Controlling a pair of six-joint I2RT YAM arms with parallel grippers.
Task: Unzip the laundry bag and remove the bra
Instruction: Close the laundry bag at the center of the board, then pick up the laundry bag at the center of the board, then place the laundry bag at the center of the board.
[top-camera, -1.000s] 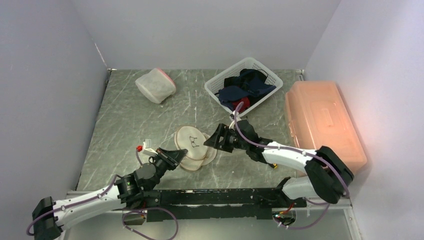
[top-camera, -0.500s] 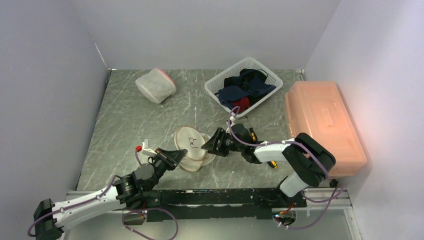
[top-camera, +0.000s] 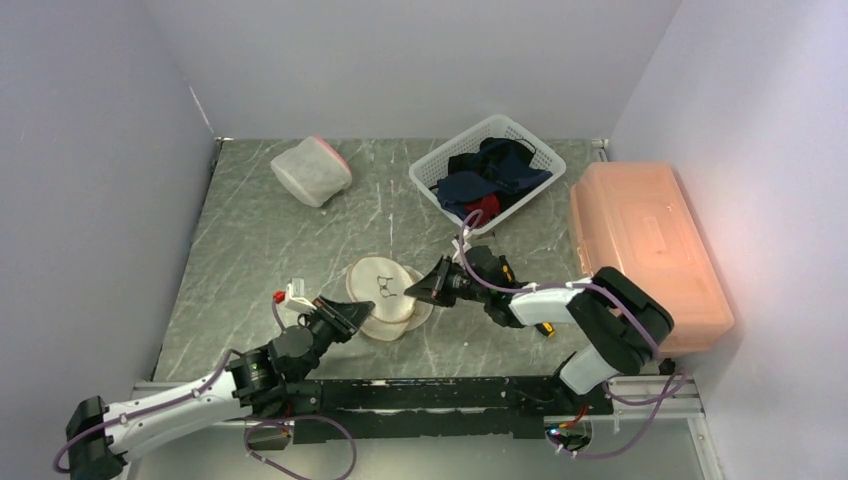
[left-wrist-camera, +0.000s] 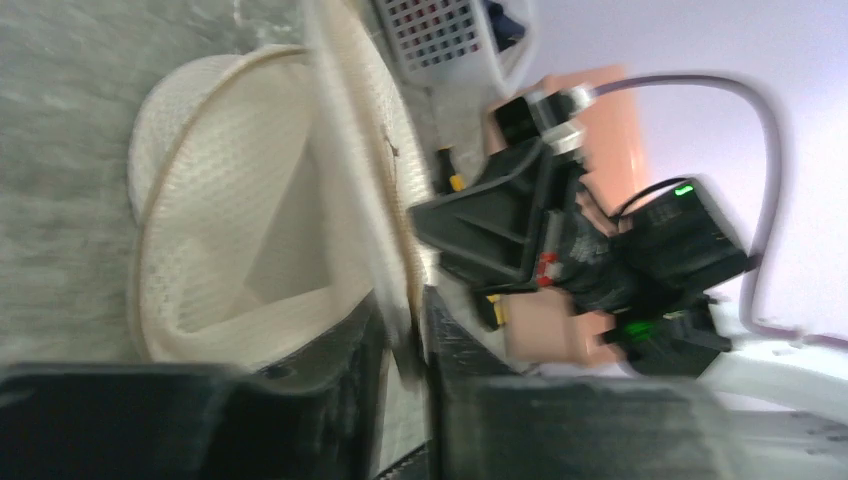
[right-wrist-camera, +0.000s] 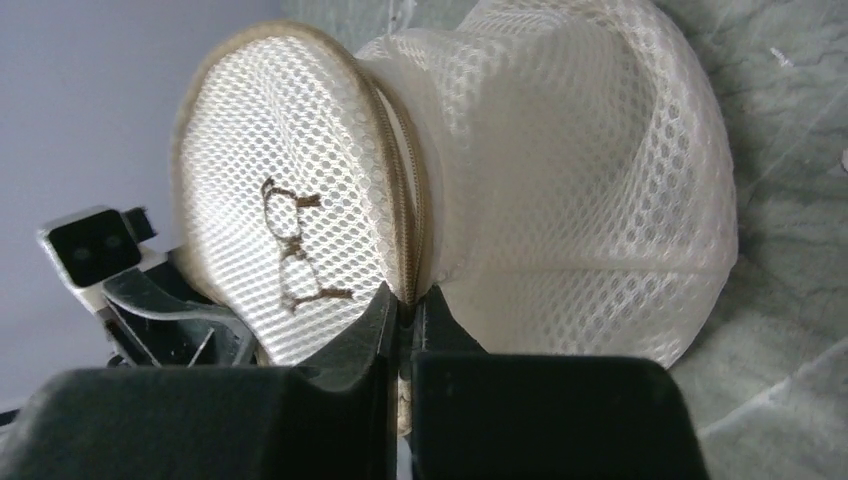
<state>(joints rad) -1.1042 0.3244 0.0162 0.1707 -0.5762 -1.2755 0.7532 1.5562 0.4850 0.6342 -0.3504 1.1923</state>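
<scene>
The round white mesh laundry bag (top-camera: 385, 300) lies on the table between my two grippers. My left gripper (top-camera: 345, 318) is opening at the bag's near-left rim, seen close up with a fold of mesh between its fingers (left-wrist-camera: 405, 320). From the right, my right gripper (top-camera: 425, 290) is shut on the bag's zipper seam (right-wrist-camera: 405, 220), which runs down into its closed jaws (right-wrist-camera: 405, 310). The lid panel with a brown bra emblem (right-wrist-camera: 290, 250) stands tilted up. The bra itself is hidden; I only see mesh (right-wrist-camera: 560, 200).
A second mesh bag with a pink rim (top-camera: 311, 170) sits at the back left. A white basket (top-camera: 424, 172) of dark clothes stands at the back centre. A pink plastic box (top-camera: 640, 250) lies along the right wall.
My right gripper was open beside the bag, moved in to its right edge, and has shut on the zipper seam. The bag's lid is raised slightly. The left gripper has begun to open.
</scene>
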